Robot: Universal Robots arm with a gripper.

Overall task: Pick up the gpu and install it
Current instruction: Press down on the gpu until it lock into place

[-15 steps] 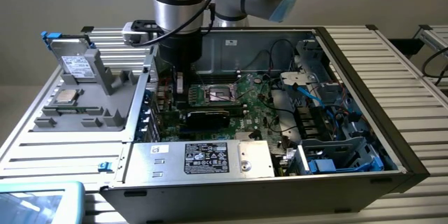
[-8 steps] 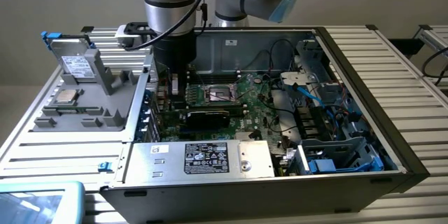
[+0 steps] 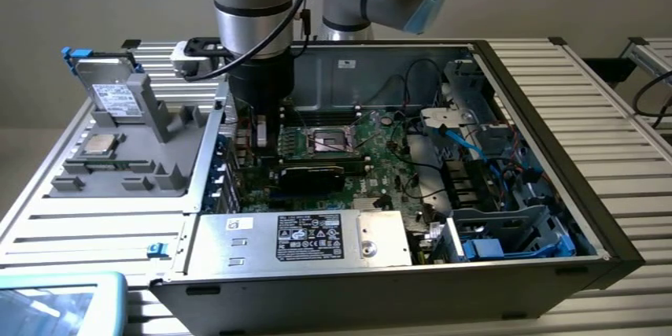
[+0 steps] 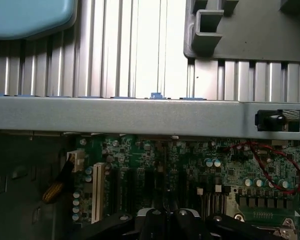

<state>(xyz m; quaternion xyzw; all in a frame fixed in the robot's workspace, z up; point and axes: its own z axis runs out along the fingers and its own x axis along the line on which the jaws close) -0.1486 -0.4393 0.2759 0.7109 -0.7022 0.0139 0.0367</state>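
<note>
gpu [image 3: 312, 172]: lies low on the motherboard [image 3: 357, 155], apparently already slotted
gripper [image 4: 167, 216]: fingers together, empty, low inside the case [image 3: 546, 163]
handling: light, stiff, fragile; grip by edges or bracket

Ribbed metal bench, three loads on it.
Slatted aluminium table [image 3: 94, 222] carries an open computer case [image 3: 420, 293] lying on its side, taking most of the surface toward the exterior view's right. Beside it, toward the exterior view's left and close against the case wall, sits a grey parts fixture [image 3: 137, 143]. A light-blue tray [image 3: 63, 304] rests at the near corner. In the wrist view, the ribbed table, fixture [image 4: 250, 30] and tray [image 4: 30, 15] lie beyond the case wall [image 4: 140, 115].
</note>
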